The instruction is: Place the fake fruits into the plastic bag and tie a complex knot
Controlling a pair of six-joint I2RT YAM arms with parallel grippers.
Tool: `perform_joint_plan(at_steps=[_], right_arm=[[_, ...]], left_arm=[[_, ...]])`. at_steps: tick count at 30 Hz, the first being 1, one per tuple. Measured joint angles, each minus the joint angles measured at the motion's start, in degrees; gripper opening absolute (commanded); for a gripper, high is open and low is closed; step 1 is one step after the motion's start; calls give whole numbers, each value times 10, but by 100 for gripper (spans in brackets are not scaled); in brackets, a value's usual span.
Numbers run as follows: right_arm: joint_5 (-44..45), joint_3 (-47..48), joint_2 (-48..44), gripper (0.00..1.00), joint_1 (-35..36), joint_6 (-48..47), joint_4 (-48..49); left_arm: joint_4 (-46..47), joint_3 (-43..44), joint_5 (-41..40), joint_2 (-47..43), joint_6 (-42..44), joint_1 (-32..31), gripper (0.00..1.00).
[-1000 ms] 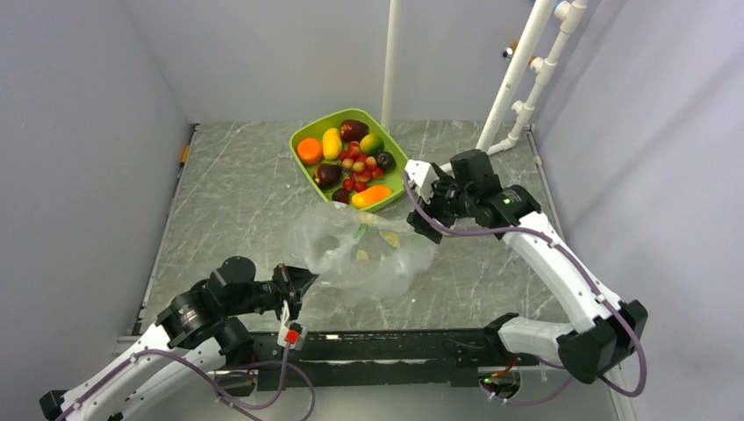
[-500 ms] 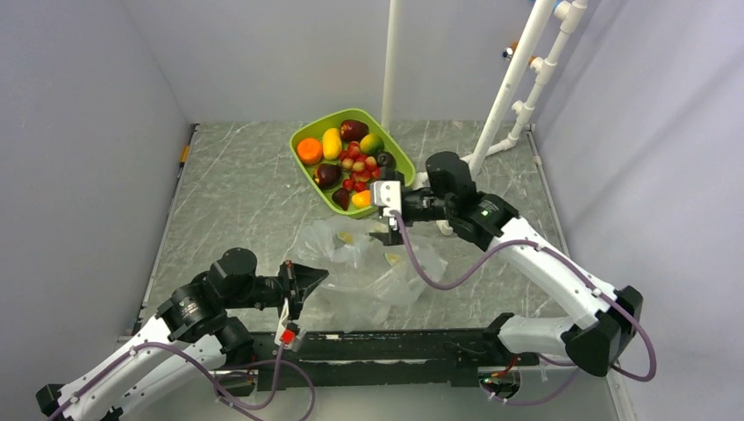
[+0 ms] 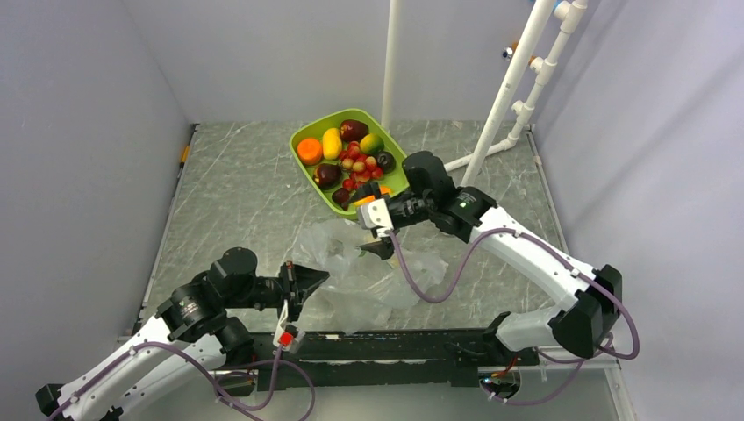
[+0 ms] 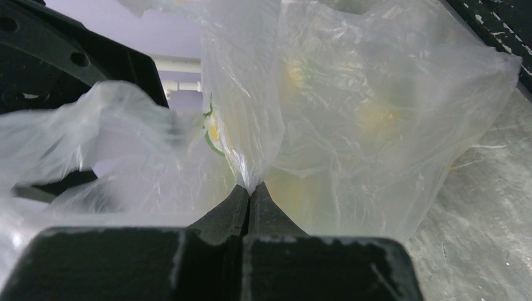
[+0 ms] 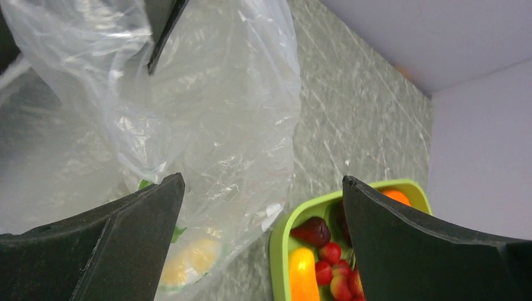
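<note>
Mostly grey table point(image 3: 237, 202), pale walls point(image 3: 79, 123); left tool point(image 4: 250, 191) pinches plastic bag point(image 4: 376, 113), right tool point(image 5: 261, 182) released

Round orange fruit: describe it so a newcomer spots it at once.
At the far side of the table, by the white pole, sits a lime green tray. The round orange fruit lies in its far-left corner beside a yellow oblong. It is the tray's only round orange piece.

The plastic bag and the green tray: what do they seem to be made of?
Plastic bag: thin clear plastic film, glossy; it crinkles in sharp folds and is see-through. Tray: probably rigid moulded plastic, lime green, smooth with a soft sheen; its rim keeps an even, rounded shape.
</note>
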Motion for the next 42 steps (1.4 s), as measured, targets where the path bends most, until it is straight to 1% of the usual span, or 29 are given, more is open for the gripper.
perform_joint_plan(at_steps=[5, 8, 10, 12, 18, 23, 27, 32, 36, 38, 42], right_arm=[[17, 3, -41, 100, -29, -17, -83], [31, -17, -97, 100, -28, -10, -96], [35, -24, -118, 100, -8, 1, -94], [38, -24, -121, 100, 13, 14, -86], [71, -32, -82, 100, 37, 54, -27], [104, -82, -78, 100, 87, 66, 44], [107, -85, -70, 100, 99, 64, 67], [105, -83, -63, 100, 101, 58, 64], [110, -80, -68, 100, 101, 61, 32], [115, -84, -86, 100, 101, 65, 17], [127, -111, -155, 100, 108, 77, 6]], left_arm=[[-4, 3, 0, -8, 1, 0, 0], [-4, 3, 0, -10, 3, 0, 0], [-4, 3, 0, -10, 4, 0, 0], [-4, 3, 0, -9, 4, 0, 0], [-4, 3, 1, -7, 5, 0, 0], [-4, 3, 7, -5, 5, 0, 0], [-4, 3, 11, 1, 9, 0, 0], [-4, 3, 15, 3, 10, 0, 0], [-4, 3, 15, 3, 9, 0, 0], [-4, 3, 16, 2, 9, 0, 0], [-4, 3, 16, 0, 9, 0, 0]])
